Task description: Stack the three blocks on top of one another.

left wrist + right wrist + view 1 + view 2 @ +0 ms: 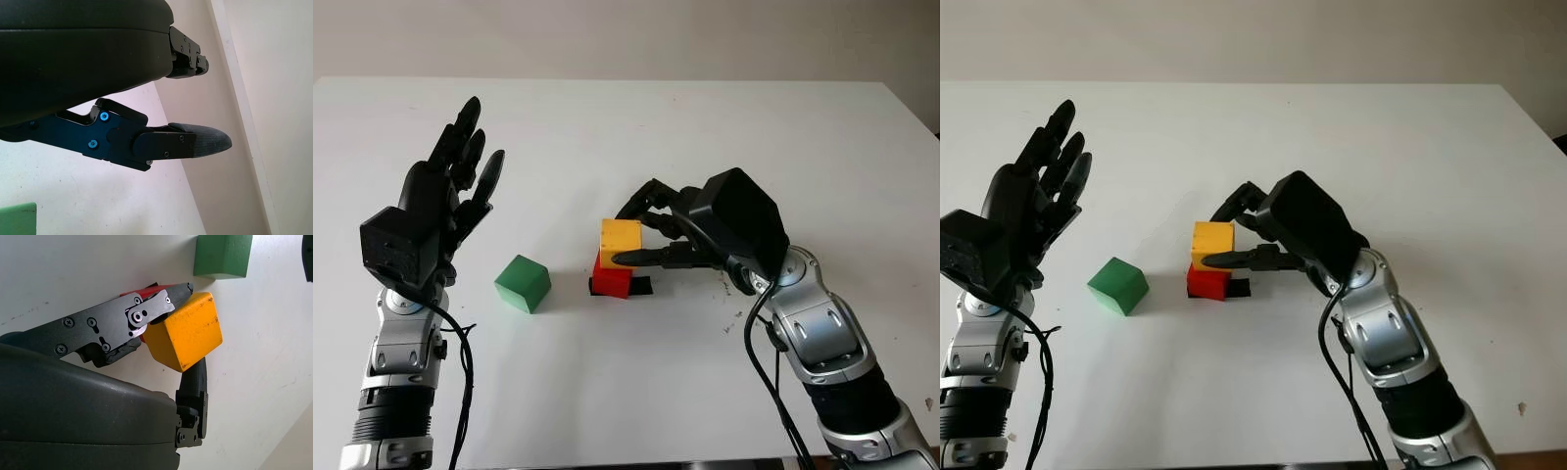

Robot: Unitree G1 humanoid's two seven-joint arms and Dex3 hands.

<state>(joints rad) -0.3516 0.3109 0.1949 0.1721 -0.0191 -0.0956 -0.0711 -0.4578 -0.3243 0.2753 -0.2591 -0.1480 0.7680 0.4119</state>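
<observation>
A yellow block [620, 238] sits on top of a red block [612, 278] near the middle of the white table [636, 127]. My right hand [626, 235] reaches in from the right and is shut on the yellow block [188, 330], its thumb along the near face and fingers on the far side. A green block [523, 283] lies alone on the table, left of the stack. My left hand [460, 171] is open, raised above the table to the left of the green block.
A small black mark [642, 286] lies on the table beside the base of the red block. The table's far edge meets a beige wall [626, 34]. Cables hang along both forearms at the near edge.
</observation>
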